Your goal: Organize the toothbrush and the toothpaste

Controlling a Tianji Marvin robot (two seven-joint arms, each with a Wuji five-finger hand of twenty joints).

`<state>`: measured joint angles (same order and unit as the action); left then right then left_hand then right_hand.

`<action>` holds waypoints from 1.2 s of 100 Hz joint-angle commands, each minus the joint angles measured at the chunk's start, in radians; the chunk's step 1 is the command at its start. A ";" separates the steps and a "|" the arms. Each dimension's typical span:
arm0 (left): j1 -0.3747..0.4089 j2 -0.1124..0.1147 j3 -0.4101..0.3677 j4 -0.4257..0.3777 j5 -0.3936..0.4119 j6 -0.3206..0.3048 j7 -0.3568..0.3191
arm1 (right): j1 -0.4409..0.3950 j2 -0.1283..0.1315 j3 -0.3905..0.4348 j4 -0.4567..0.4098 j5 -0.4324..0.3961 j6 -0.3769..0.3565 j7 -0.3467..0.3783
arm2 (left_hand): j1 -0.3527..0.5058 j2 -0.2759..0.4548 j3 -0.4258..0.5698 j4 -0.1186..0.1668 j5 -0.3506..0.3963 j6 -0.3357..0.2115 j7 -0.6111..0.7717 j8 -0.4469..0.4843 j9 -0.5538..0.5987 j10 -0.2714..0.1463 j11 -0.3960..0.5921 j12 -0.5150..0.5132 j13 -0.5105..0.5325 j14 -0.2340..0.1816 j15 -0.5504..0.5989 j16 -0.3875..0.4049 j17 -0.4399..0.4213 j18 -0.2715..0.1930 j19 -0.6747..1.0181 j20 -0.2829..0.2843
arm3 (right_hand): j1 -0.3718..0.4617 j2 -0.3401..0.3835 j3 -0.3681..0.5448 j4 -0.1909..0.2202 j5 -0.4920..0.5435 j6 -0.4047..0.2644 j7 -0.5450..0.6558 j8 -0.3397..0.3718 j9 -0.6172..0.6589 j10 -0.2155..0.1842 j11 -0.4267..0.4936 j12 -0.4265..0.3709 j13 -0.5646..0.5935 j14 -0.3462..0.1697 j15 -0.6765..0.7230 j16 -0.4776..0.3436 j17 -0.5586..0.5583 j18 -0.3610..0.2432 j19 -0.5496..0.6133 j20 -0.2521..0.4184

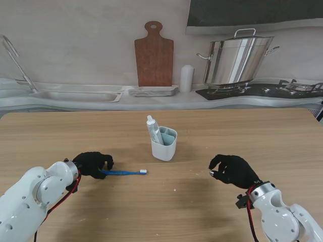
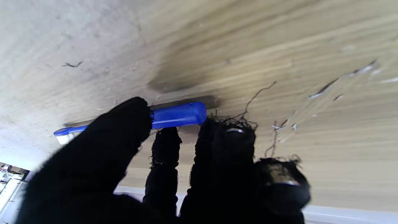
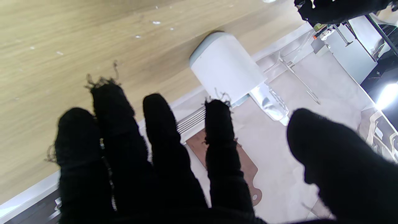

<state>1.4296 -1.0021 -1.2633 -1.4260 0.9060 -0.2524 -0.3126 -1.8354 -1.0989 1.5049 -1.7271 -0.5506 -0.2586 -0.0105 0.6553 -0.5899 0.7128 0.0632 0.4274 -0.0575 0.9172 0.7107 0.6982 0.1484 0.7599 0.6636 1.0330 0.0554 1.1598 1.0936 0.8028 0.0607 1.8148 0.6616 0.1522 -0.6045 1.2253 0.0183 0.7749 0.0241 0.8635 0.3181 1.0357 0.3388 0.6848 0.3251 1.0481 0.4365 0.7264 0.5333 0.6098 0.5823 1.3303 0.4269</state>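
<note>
Mid-table, white cup (image 1: 164,146) holds toothpaste tube (image 1: 153,129) upright. Left hand (image 1: 93,164) fingers clamped on blue toothbrush (image 1: 126,172) lying on table (image 1: 212,201). Right hand (image 1: 233,170) fingers apart, holding nothing.

Cutting board (image 1: 154,54), pot (image 1: 236,60), plates (image 1: 153,91).

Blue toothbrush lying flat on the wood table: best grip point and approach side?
Grip the thick blue handle end of the blue toothbrush, from above. It lies flat, white head pointing to my right toward the white holder cup. The left hand already pinches the handle there; the bristle end stays free for insertion.
</note>
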 commanded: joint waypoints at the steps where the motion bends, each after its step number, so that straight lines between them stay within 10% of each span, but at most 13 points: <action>1: 0.025 -0.003 -0.008 -0.022 0.009 0.008 -0.011 | -0.011 -0.002 -0.001 -0.004 -0.004 0.003 0.016 | -0.027 0.027 -0.044 0.027 -0.001 0.016 -0.014 0.005 -0.071 0.033 -0.092 -0.022 -0.059 0.045 -0.038 0.034 -0.079 0.008 0.000 0.051 | 0.004 -0.002 0.006 -0.001 0.009 -0.005 0.003 0.002 -0.005 0.013 0.010 0.008 0.005 0.008 0.005 0.012 0.000 0.087 0.008 0.017; 26: 0.066 -0.006 -0.030 -0.075 0.063 0.023 0.017 | -0.010 -0.003 -0.004 -0.004 -0.005 0.005 0.013 | -0.027 0.073 -0.105 0.086 -0.001 0.055 -0.027 0.022 -0.187 0.067 -0.140 -0.038 -0.236 0.098 -0.127 0.072 -0.247 0.071 -0.163 0.243 | 0.007 0.004 0.015 0.002 0.021 0.035 -0.007 -0.004 -0.003 0.012 0.012 0.009 0.008 0.004 0.006 0.012 0.002 0.088 0.009 0.017; 56: 0.037 -0.004 0.003 -0.056 0.068 0.016 0.017 | -0.011 -0.003 -0.003 -0.003 -0.006 0.005 0.011 | -0.001 0.050 -0.052 0.120 0.034 0.079 -0.012 0.023 -0.167 0.071 -0.117 -0.026 -0.232 0.098 -0.116 0.081 -0.244 0.090 -0.170 0.282 | 0.009 0.006 0.019 0.002 0.026 0.038 -0.013 -0.009 -0.003 0.013 0.013 0.009 0.010 0.006 0.007 0.011 0.002 0.089 0.009 0.017; 78: 0.007 0.000 0.036 -0.034 0.078 0.004 0.006 | -0.011 -0.003 -0.004 -0.003 -0.005 0.007 0.010 | 0.083 -0.114 0.079 -0.015 0.131 0.036 0.184 -0.012 -0.027 0.067 -0.037 0.036 -0.123 0.090 -0.046 0.079 -0.146 0.084 -0.087 0.234 | 0.009 0.009 0.020 0.002 0.027 0.039 -0.013 -0.010 -0.002 0.012 0.013 0.009 0.010 0.004 0.007 0.011 0.003 0.088 0.009 0.017; 108: -0.022 0.002 0.073 -0.010 0.095 -0.015 0.018 | -0.013 -0.004 -0.003 -0.004 -0.003 0.010 0.009 | 0.076 -0.163 0.168 0.026 0.225 0.014 0.255 -0.019 -0.011 0.071 -0.034 0.061 -0.155 0.123 -0.068 0.073 -0.195 0.125 -0.115 0.213 | 0.011 0.008 0.022 0.002 0.028 0.040 -0.013 -0.010 -0.003 0.014 0.013 0.009 0.010 0.006 0.007 0.011 0.004 0.088 0.010 0.017; 120: -0.034 0.002 0.090 -0.002 0.109 -0.019 0.032 | -0.014 -0.004 -0.003 -0.005 -0.002 0.010 0.010 | 0.080 -0.202 0.199 0.043 0.258 0.007 0.262 -0.034 -0.172 0.118 -0.077 0.083 -0.324 0.145 -0.171 0.119 -0.337 0.166 -0.260 0.316 | 0.009 0.009 0.021 0.002 0.027 0.039 -0.013 -0.011 -0.001 0.013 0.013 0.009 0.010 0.004 0.007 0.011 0.004 0.087 0.009 0.016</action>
<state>1.3953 -0.9967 -1.1816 -1.4260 1.0052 -0.2637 -0.2676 -1.8378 -1.0991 1.5036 -1.7271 -0.5501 -0.2517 -0.0132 0.7221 -0.7606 0.8569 0.0639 0.6403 -0.0108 1.1572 0.6871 0.6063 0.2411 0.7452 0.7290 0.7803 0.1746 1.0300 1.1856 0.5221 0.1872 1.6018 0.9316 0.1522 -0.6045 1.2266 0.0183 0.7750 0.0524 0.8545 0.3089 1.0357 0.3388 0.6848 0.3255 1.0486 0.4365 0.7272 0.5333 0.6131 0.5823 1.3303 0.4269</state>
